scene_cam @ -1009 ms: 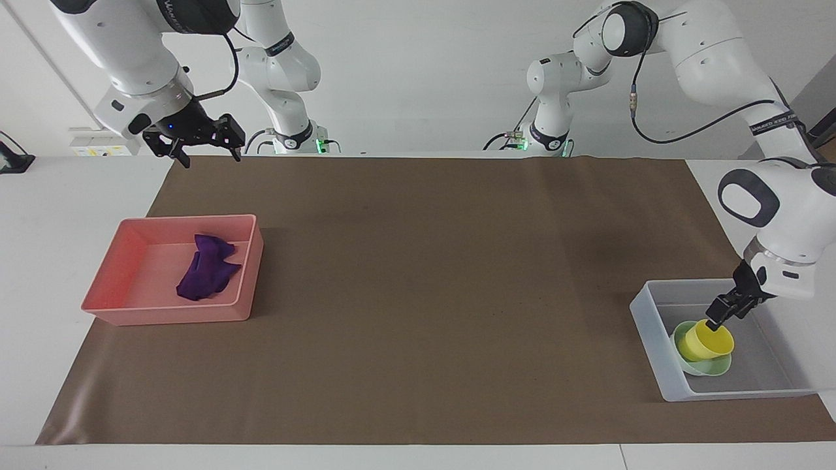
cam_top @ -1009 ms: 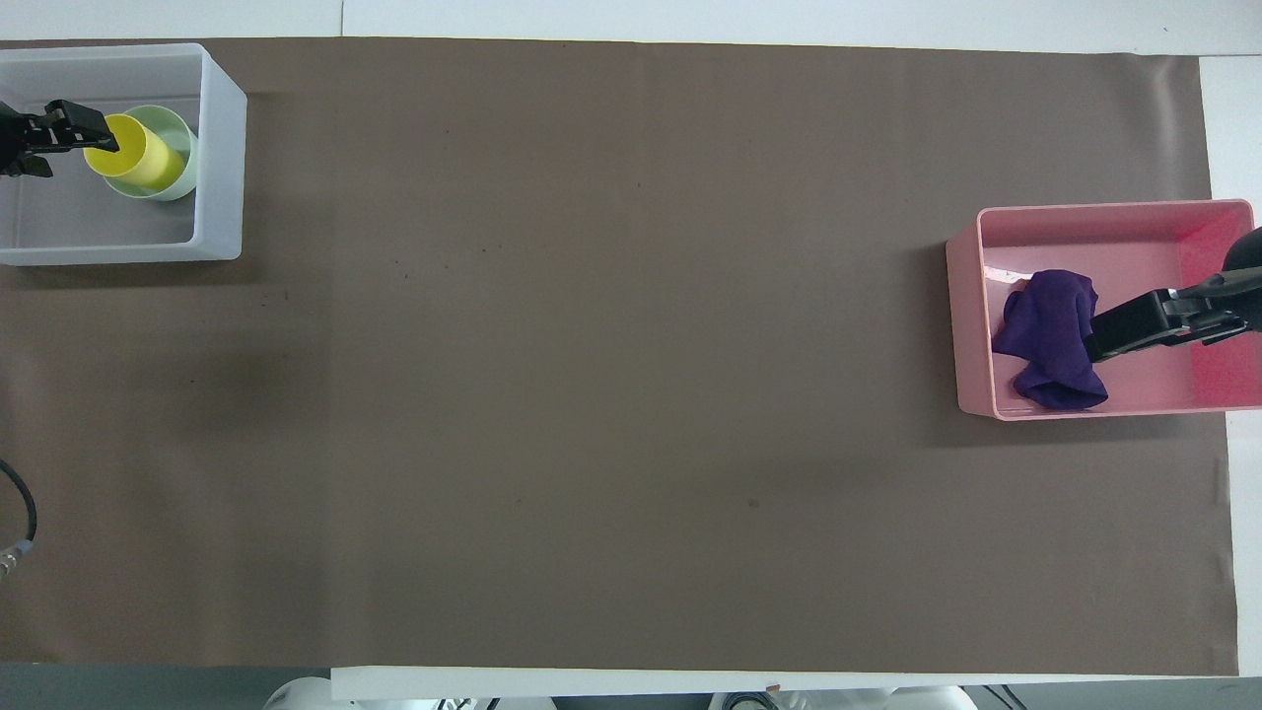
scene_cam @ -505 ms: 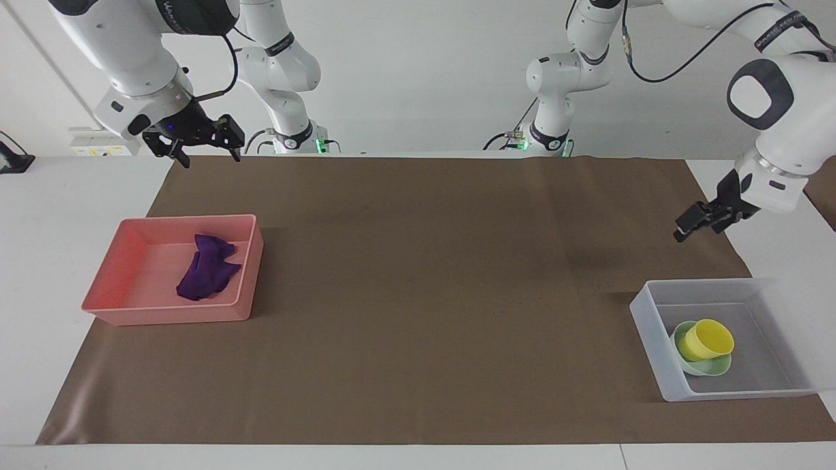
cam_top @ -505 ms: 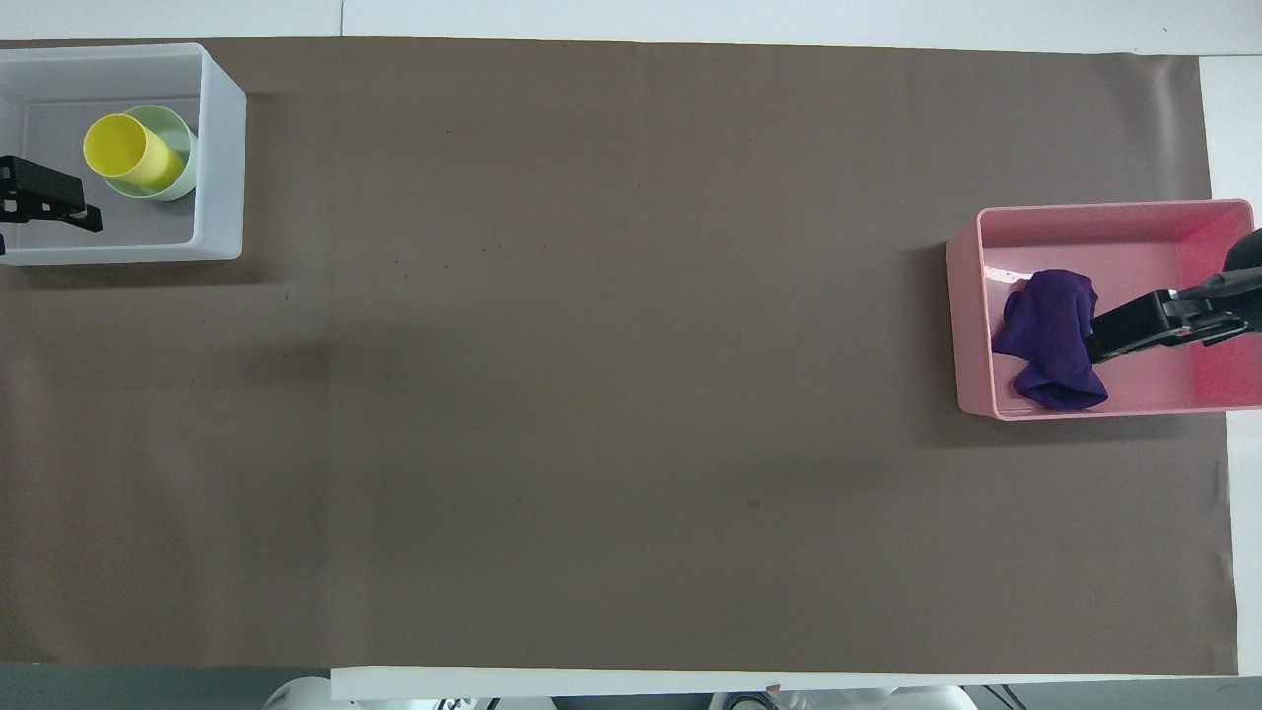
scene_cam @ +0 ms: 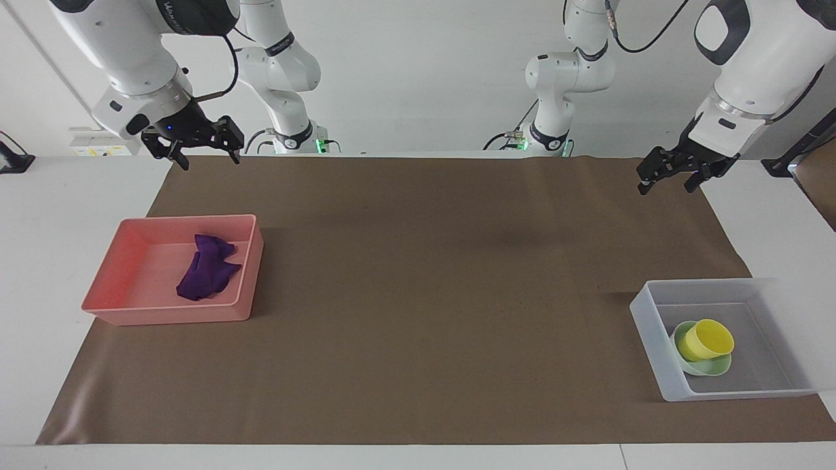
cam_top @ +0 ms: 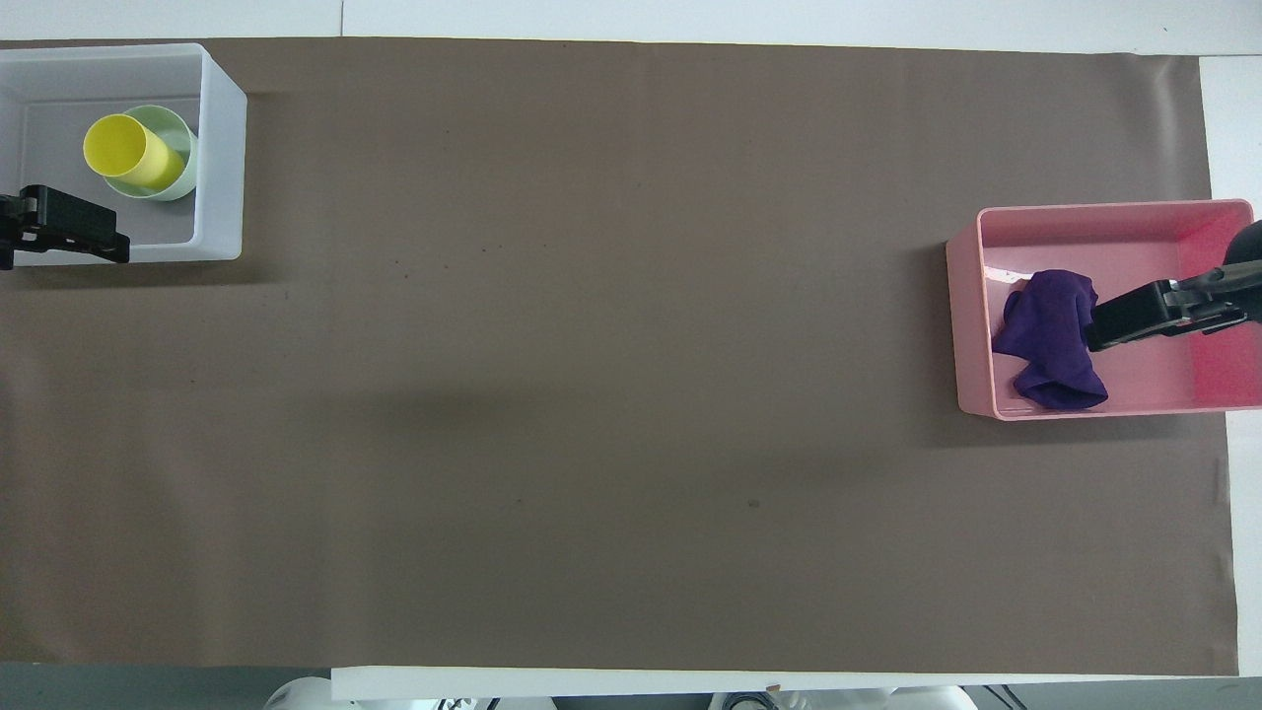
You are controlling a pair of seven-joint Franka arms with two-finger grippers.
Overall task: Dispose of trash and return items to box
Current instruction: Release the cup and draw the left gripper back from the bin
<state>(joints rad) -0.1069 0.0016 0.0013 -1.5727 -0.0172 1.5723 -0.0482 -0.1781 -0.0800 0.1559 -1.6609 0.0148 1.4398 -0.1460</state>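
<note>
While raised and empty, both grippers: left gripper (scene_cam: pixel 670 177), right gripper (scene_cam: pixel 204 149).

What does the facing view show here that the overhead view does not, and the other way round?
Only the facing view shows much of both arms, and that the left gripper and right gripper hang raised, open and empty near the robots' edge of the brown mat.

Only the overhead view looks straight down into the small yellow plastic cup.

Both show the cup nested in the shallow mint-green bowl inside the translucent grey-white plastic bin, and the crumpled purple fabric wad lying in the pink rectangular tray.
</note>
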